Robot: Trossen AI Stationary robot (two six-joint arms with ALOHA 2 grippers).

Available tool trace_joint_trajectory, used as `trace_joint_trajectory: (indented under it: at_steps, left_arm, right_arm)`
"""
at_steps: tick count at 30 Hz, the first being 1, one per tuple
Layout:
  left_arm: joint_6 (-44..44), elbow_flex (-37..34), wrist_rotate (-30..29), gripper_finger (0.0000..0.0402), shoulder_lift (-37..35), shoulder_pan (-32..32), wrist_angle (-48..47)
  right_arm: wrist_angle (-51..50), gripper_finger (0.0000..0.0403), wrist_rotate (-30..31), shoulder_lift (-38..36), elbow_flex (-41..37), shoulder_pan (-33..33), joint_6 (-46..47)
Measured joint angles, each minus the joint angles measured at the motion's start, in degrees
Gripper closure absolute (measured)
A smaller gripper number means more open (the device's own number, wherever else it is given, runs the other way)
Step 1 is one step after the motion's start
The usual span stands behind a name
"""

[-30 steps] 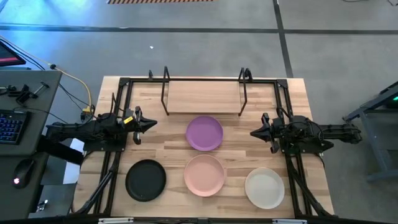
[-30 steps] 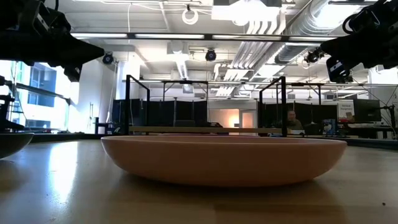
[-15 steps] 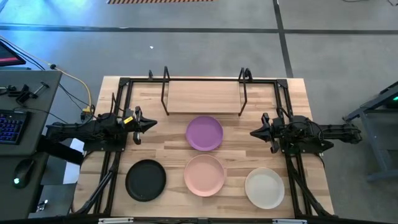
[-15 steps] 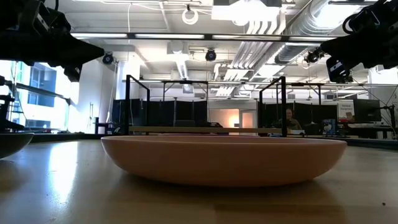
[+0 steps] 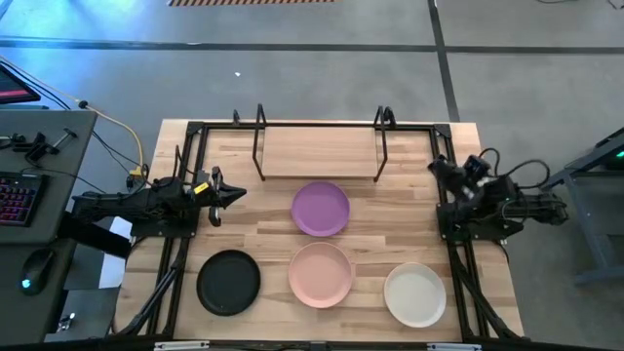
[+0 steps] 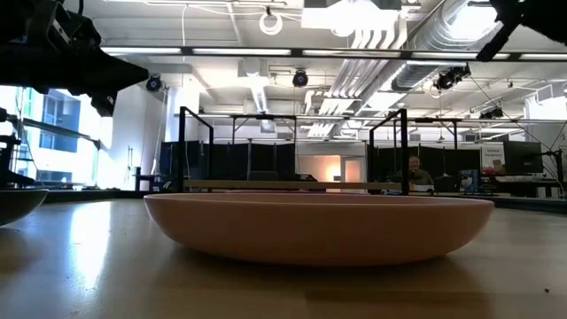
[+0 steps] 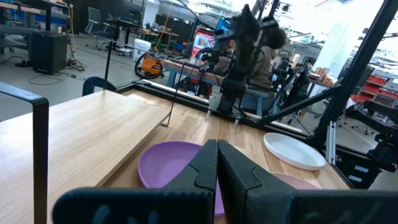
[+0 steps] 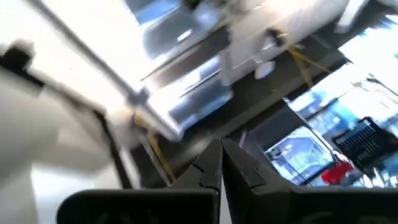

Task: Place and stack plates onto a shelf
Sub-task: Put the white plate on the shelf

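Observation:
Four plates lie flat on the tabletop: purple (image 5: pixel 321 209) in the middle, pale pink (image 5: pixel 320 274) nearer, black (image 5: pixel 228 282) near left, cream-white (image 5: pixel 414 293) near right. The light-wood shelf (image 5: pixel 319 151) with black wire uprights stands at the far edge, bare. My left gripper (image 5: pixel 234 195) hovers shut, left of the purple plate (image 7: pixel 168 165). My right gripper (image 5: pixel 436 166) is raised at the right side, tipped upward and shut (image 8: pixel 221 162); its wrist view faces the ceiling. The low view shows the pink plate (image 6: pixel 319 226) up close.
Black arm frames run along the table's left (image 5: pixel 180 195) and right (image 5: pixel 453 244) sides. A desk with a keyboard (image 5: pixel 15 195) stands left of the table. Bare wood lies between the shelf and the purple plate. A person (image 6: pixel 414 170) sits far behind the table.
My right gripper has drawn back toward the table's right and far edges, risen and tipped upward, leaving the low view's top right corner. The plates and my left arm have stayed put.

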Motion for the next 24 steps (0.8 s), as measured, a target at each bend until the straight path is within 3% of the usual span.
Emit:
trace_joint_trajectory:
  at_steps: [2, 4, 9, 12, 14, 18, 24]
  left_arm:
    - [0.0, 0.0, 0.0, 0.0401, 0.0, 0.0, 0.0]
    - [0.0, 0.0, 0.0, 0.0401, 0.0, 0.0, 0.0]
    - [0.0, 0.0, 0.0, 0.0401, 0.0, 0.0, 0.0]
    - [0.0, 0.0, 0.0, 0.0401, 0.0, 0.0, 0.0]
    - [0.0, 0.0, 0.0, 0.0401, 0.0, 0.0, 0.0]
    - [0.0, 0.0, 0.0, 0.0401, 0.0, 0.0, 0.0]
    - [0.0, 0.0, 0.0, 0.0401, 0.0, 0.0, 0.0]
  right_arm:
    - [-2.4, 0.0402, -3.0, 2.1, 4.3, 0.0, 1.5]
    - [-11.1, 0.0402, -8.4, 5.3, 9.5, 0.0, 2.0]
    - [-51.1, 0.0375, -18.3, 15.8, 26.9, 0.0, 7.3]
    - [-72.8, 0.033, -27.0, 23.7, 34.8, 0.4, 10.3]
    - [-81.9, 0.0295, -32.2, 27.9, 37.9, 1.8, 10.5]
    - [-90.9, 0.0234, -35.4, 34.3, 38.8, 8.0, 12.7]
    - [-90.2, 0.0202, -29.3, 42.5, 34.4, 19.8, 20.3]
